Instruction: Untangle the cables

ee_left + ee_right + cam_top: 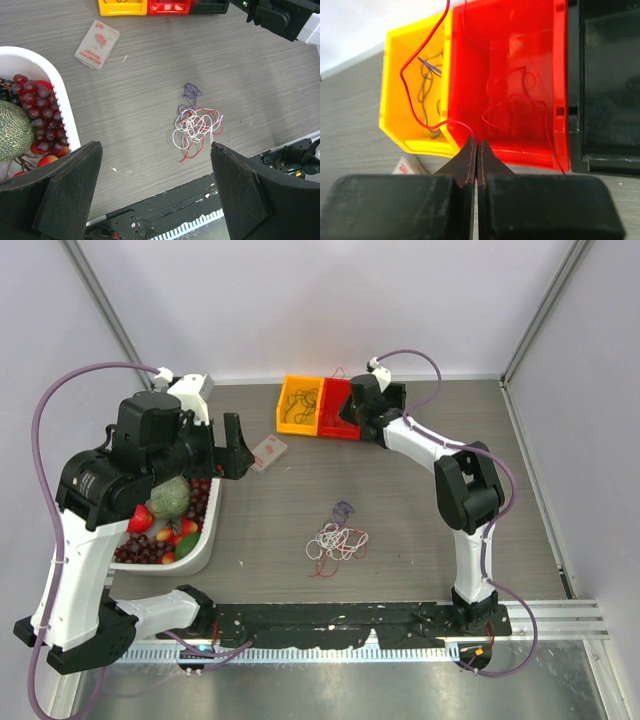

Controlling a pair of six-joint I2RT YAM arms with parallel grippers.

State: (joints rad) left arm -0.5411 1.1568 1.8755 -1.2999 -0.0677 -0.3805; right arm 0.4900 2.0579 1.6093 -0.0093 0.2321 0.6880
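Observation:
A tangle of thin white and red cables (337, 541) lies mid-table, with a small dark purple scribble (343, 509) just behind it; both show in the left wrist view (196, 126). My right gripper (476, 142) is shut on a red cable (427, 45) that loops up over the yellow bin (402, 85) and the red bin (520, 65); more red cable lies inside the red bin. In the top view the right gripper (352, 408) is over the red bin (338, 408). My left gripper (155, 200) is open and empty, high above the table beside the fruit tub.
A yellow bin (300, 404) holds dark cables. A black bin (607, 85) stands right of the red one. A white tub (205, 540) of grapes, a melon and other fruit sits at left. A small card packet (268, 451) lies near the bins.

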